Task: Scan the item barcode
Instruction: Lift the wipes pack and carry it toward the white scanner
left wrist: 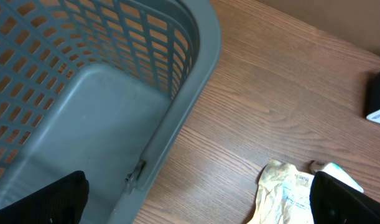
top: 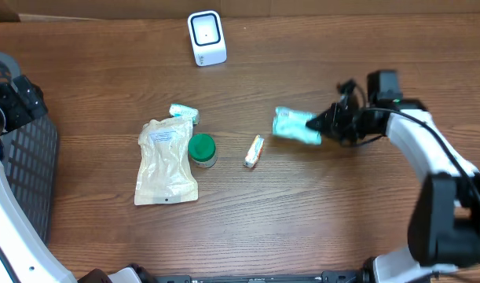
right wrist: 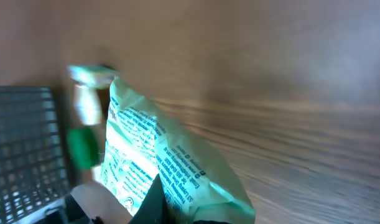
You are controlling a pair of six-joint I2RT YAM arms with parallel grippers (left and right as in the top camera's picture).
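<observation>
Mint-green crinkled packet [top: 293, 126], glossy, dark print on face. One edge pinched in right pincer [top: 324, 124], over wood-grain tabletop [top: 342, 228], right of centre. Well apart from scanner [top: 206, 37], a white rounded box. Far side: left pincer [left wrist: 196, 208] spread wide, holding nothing, above rim of grey plastic lattice basket [left wrist: 196, 56]. Flat beige pouch [top: 166, 161] touching round green-lidded jar [top: 201, 149].

The table [top: 342, 212] was brown wood-grain board, smooth with a low sheen. At its left edge the basket [left wrist: 196, 81] was grey moulded plastic, matt, its walls an open lattice. Near the far edge the scanner [top: 206, 37] was glossy white plastic. The teal packet [top: 294, 126] was thin, shiny printed film, creased. Toward the middle, the beige pouch [top: 165, 161] looked crinkled and dull, and the jar lid [top: 201, 147] was smooth green plastic.
</observation>
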